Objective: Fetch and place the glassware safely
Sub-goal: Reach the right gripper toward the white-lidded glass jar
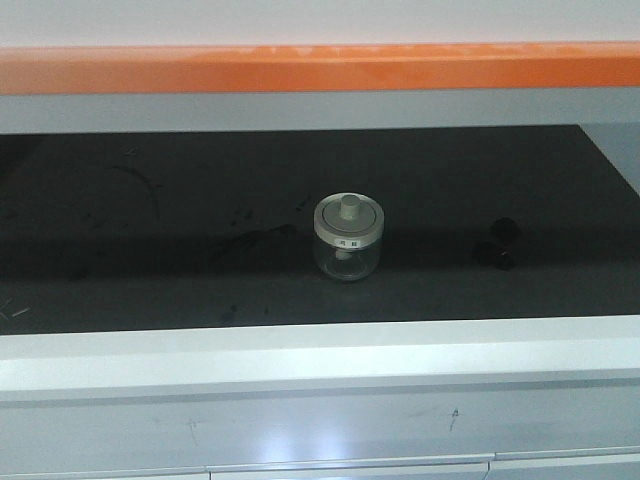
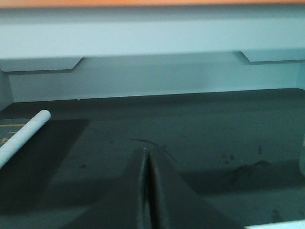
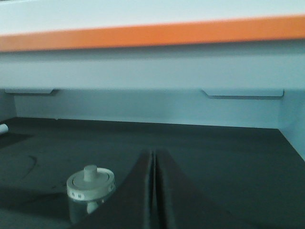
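Lidded glass jar [image 1: 348,238] stands upright, unobstructed for grasping; right claw [image 3: 153,155], off to its right, and left claw [image 2: 146,153] are both pressed together, empty.

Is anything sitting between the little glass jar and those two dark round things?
No: the front view shows only bare dark mat between the jar and the dark round things.

The front view looks from outside, slightly above, onto the dark shelf floor [image 1: 150,260], while both wrist views sit low over it facing the pale back wall [image 2: 152,81] — front and right-wrist views share the jar [image 1: 349,238].
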You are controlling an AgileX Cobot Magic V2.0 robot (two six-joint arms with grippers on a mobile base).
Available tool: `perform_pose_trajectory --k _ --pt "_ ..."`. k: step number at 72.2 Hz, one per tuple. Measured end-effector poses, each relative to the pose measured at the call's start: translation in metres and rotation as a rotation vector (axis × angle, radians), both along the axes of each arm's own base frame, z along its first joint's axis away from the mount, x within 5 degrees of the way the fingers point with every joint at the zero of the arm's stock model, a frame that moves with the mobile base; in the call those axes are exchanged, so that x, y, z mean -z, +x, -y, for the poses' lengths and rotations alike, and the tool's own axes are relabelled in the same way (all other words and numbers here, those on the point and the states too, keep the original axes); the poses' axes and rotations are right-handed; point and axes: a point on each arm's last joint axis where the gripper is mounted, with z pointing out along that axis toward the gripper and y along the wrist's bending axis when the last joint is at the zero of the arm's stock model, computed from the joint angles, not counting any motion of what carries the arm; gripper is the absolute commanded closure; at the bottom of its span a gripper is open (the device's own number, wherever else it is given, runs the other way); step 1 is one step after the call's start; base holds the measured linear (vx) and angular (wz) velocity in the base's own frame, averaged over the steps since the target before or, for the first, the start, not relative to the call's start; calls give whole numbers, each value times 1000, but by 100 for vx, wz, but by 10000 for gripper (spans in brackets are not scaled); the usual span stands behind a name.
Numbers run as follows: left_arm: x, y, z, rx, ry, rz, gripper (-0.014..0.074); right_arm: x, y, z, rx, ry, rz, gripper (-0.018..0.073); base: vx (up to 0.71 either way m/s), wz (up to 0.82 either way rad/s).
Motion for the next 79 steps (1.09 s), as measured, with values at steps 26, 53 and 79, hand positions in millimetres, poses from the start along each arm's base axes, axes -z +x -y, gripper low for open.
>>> perform_pose_trajectory --k 26,53,79 --pt "22 -13 2 35 20 -138 603 45 -6 1 8 -37 -171 560 0 0" --pt "25 -11 3 44 0 -137 603 45 -5 4 38 -19 -175 555 0 0" --pt "25 -11 3 45 0 -137 603 33 2 5 53 -4 -186 309 0 0"
